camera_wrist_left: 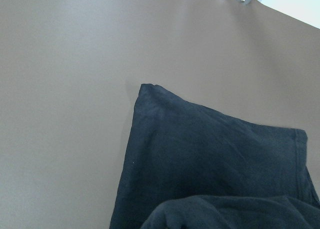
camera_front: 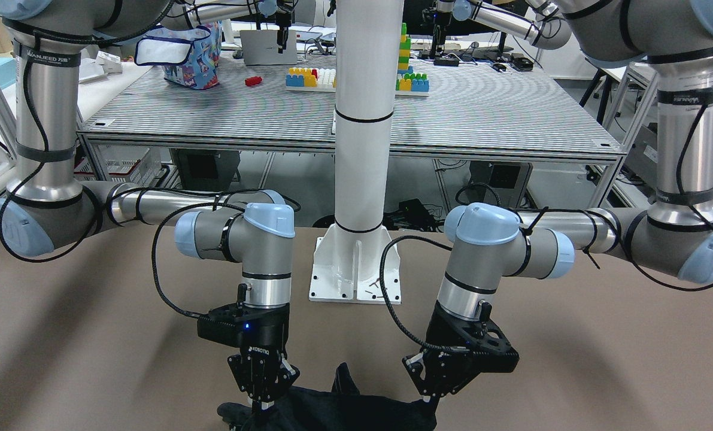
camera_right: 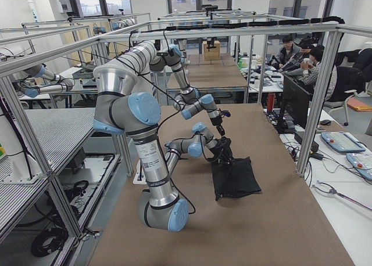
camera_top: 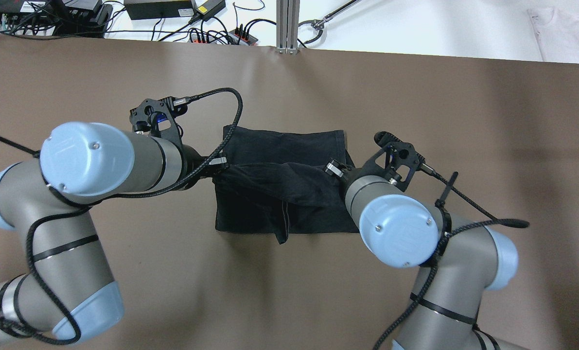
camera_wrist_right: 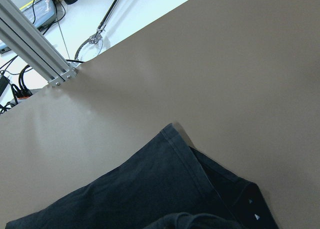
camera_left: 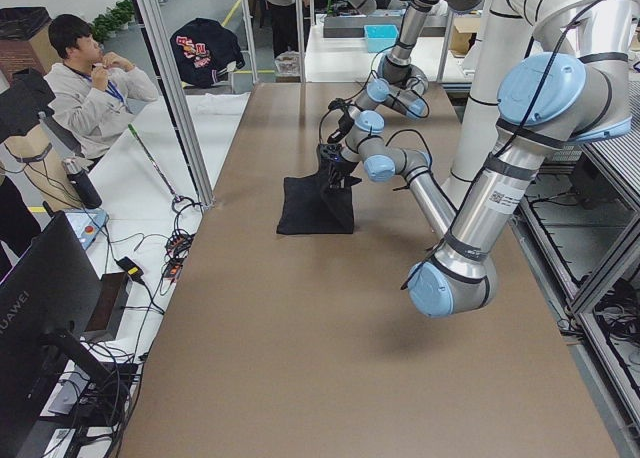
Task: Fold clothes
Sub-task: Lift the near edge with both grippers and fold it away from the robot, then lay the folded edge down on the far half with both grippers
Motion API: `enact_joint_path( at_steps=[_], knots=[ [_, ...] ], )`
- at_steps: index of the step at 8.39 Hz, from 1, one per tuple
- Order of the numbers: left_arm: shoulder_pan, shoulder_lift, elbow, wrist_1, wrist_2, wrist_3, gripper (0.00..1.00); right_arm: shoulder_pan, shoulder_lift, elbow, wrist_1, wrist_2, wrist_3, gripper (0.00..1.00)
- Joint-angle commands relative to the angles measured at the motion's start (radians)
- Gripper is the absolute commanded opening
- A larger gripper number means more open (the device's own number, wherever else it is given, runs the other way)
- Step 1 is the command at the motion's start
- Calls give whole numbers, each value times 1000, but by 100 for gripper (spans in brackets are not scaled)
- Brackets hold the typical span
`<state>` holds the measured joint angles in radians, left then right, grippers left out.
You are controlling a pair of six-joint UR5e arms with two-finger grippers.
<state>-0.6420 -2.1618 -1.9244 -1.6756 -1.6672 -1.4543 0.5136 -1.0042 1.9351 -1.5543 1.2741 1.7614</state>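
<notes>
Nearest the wrist cameras, noted a raised fold of the black garment (camera_wrist_left: 225,215), cut off by the bottom edge in both wrist views. Found the garment lying mid-surface in the overhead view: lower layer flat and roughly rectangular, upper layer lifted and sagging between the two hands. Recorded a small flap hanging past the garment's near edge. Could not tell the kind of clothing; made out hem stitching at the far right corner only. Found most of the garment cut off by the bottom of the front-facing view.

Noted wide brown surface (camera_top: 279,301) showing on all sides of the garment, broadest toward both ends. Logged cables (camera_top: 211,34) and a metal post (camera_top: 288,24) just beyond the far edge.

Located left hand (camera_front: 431,396) at the garment's left side, fingers pinched together on the lifted layer. Located right hand (camera_front: 262,402) at the garment's right side, fingers likewise drawn together on that layer, tips partly buried in cloth. Found both hands largely hidden under their own wrists in the overhead view. Noted hands well apart, sagging fold between them, elbows bent outward over the surface.
</notes>
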Motion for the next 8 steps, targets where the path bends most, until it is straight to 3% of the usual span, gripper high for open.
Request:
enact_joint_path(
  at_steps=[1, 3, 4, 6, 8],
  knots=[
    [-47, -84, 193, -7, 0, 70, 0, 58, 50, -190, 141, 19, -81, 0],
    [-54, -150, 324, -7, 6, 98, 0, 92, 164, -434, 270, 36, -88, 0],
    [-65, -162, 372, -24, 6, 115, 0, 111, 191, -503, 313, 56, -112, 0],
    [-70, -165, 518, -195, 9, 132, 0, 120, 191, -573, 362, 62, -148, 0],
    [-82, -208, 603, -259, 9, 138, 0, 122, 182, -585, 381, 62, -168, 0]
  ],
)
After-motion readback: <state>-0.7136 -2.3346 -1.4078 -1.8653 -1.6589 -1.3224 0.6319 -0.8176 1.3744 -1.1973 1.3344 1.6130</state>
